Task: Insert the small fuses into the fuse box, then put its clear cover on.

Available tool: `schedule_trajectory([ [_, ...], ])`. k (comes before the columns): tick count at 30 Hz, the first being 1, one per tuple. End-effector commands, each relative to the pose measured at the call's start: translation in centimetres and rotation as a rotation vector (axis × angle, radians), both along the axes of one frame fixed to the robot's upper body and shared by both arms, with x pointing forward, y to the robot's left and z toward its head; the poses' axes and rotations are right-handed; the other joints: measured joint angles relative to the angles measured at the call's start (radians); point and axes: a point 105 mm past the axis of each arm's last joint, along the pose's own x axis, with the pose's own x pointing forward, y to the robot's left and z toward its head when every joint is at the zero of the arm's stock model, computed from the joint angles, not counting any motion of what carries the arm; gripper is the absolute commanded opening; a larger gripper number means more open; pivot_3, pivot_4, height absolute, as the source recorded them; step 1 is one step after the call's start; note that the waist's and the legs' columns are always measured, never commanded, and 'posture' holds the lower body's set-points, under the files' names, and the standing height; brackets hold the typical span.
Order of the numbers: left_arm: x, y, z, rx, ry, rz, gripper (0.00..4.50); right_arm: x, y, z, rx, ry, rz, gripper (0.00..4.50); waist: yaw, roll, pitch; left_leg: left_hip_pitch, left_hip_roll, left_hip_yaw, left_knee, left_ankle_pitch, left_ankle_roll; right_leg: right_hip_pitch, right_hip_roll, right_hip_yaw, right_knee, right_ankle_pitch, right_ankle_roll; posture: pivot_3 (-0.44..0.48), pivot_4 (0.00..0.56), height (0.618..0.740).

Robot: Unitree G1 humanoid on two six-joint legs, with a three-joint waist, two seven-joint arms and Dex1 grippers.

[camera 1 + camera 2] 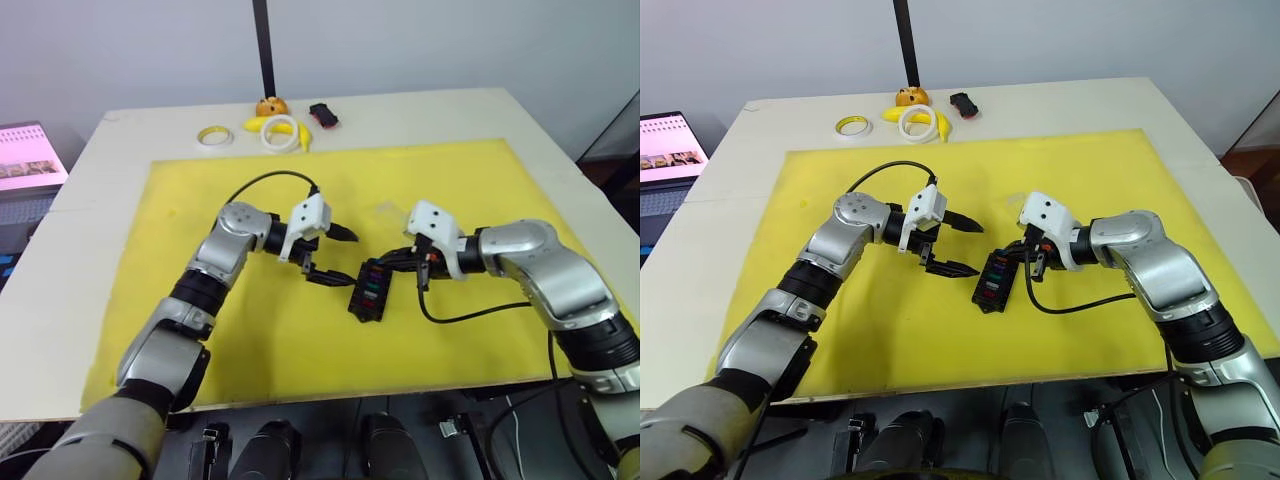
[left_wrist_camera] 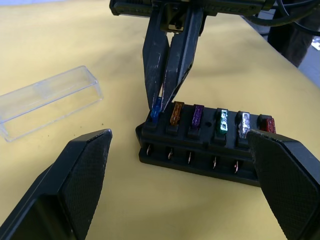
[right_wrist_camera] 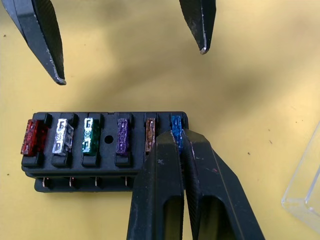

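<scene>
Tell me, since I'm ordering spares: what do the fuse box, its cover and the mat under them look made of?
Fuse box: matte black moulded plastic, judging by its crisp ribs and dull sheen.
Clear cover: thin, glossy transparent plastic; the mat shows through it.
Yellow mat: looks like soft foam or rubber sheet, matte and faintly speckled, though that's less certain.

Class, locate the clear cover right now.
The clear cover lies flat on the yellow mat, apart from the fuse box, just beyond the right pincer.
</scene>
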Motion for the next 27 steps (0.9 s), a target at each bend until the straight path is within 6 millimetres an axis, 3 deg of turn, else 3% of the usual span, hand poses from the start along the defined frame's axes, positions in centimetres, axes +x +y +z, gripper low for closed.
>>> schedule_trajectory([
  [1, 0.1, 0.0, 1.1, -0.024, -0.048, -0.002, 4.50, 0.0, 0.1, 2.6, 0.032, -0.074, 0.008, 1.05, 0.000, 0.000, 0.000, 0.000, 0.000, 0.000, 0.000, 0.000, 0.000, 0.000, 0.000, 0.000, 0.000, 0.000, 0.000, 0.000, 0.150, 0.740],
  [3, 0.1, 0.1, 1.1, -0.024, -0.047, 0.000, 4.50, -0.2, 0.1, 3.1, 0.036, -0.086, 0.008, 1.96, 0.000, 0.000, 0.000, 0.000, 0.000, 0.000, 0.000, 0.000, 0.000, 0.000, 0.000, 0.000, 0.000, 0.000, 0.000, 0.000, 0.150, 0.740],
  [10, 0.0, 0.1, 1.1, -0.025, -0.045, -0.003, 4.50, -1.5, -0.3, 4.2, 0.072, -0.098, 0.026, 1.96, 0.001, 0.000, 0.000, 0.000, 0.000, 0.000, 0.000, 0.000, 0.000, 0.000, 0.000, 0.000, 0.000, 0.000, 0.000, 0.000, 0.150, 0.740],
  [15, 0.0, 0.0, 1.1, -0.028, -0.044, -0.011, 4.50, -1.2, -0.2, 4.0, 0.254, -0.105, -0.011, 1.96, 0.000, 0.000, 0.000, 0.000, 0.000, 0.000, 0.000, 0.000, 0.000, 0.000, 0.000, 0.000, 0.000, 0.000, 0.000, 0.000, 0.150, 0.740],
  [19, 0.0, -0.1, 1.1, -0.029, -0.046, -0.013, 4.50, -0.6, -0.2, 2.5, 0.337, -0.096, -0.061, 0.11, 0.000, 0.000, 0.000, 0.000, 0.000, 0.000, 0.000, 0.000, 0.000, -0.001, 0.000, 0.000, 0.001, 0.000, 0.000, 0.000, 0.150, 0.740],
  [27, 0.1, 0.1, 1.1, -0.020, -0.051, -0.010, 4.50, -0.4, 0.3, 0.1, 0.344, -0.062, -0.105, 0.04, -0.001, 0.000, 0.000, 0.000, 0.000, 0.000, 0.000, 0.000, 0.000, -0.001, 0.000, 0.000, 0.001, 0.000, 0.000, 0.000, 0.150, 0.740],
])
